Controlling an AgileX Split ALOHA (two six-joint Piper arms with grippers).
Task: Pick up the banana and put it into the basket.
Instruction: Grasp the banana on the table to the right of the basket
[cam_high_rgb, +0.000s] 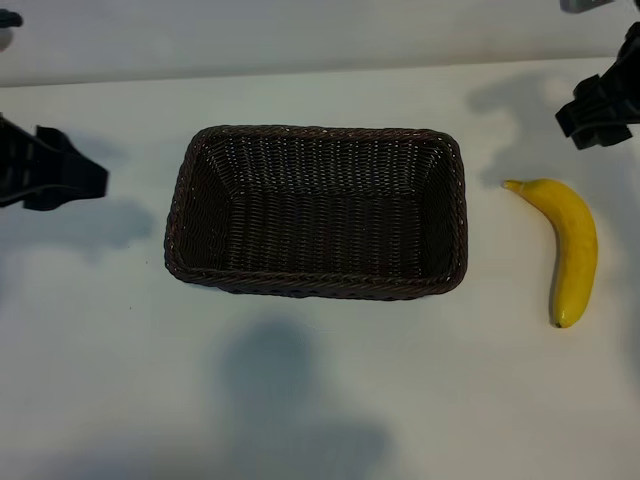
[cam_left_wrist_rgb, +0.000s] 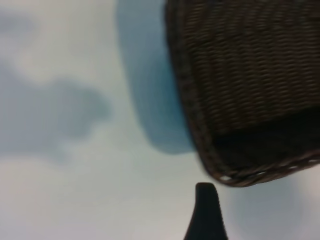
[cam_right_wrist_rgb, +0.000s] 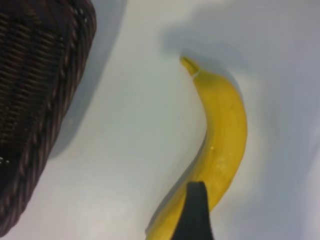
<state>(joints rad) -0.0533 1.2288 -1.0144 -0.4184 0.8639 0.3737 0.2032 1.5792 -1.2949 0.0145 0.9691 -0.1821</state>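
White tabletop (cam_high_rgb: 320, 400) fills the scene, with soft shadows across it. At its left edge the left gripper (cam_high_rgb: 85, 180) hovers beside the dark brown wicker basket (cam_high_rgb: 190, 215), fingers spread and holding nothing; one fingertip (cam_left_wrist_rgb: 206, 200) shows just off a basket corner. That basket sits mid-table and holds nothing. Well to its right, near the right edge, the yellow banana (cam_high_rgb: 572, 245) lies on the tabletop, stem toward the far side. Above it, by the far right corner, hangs the right gripper (cam_high_rgb: 590, 125), fingers released, nothing grasped
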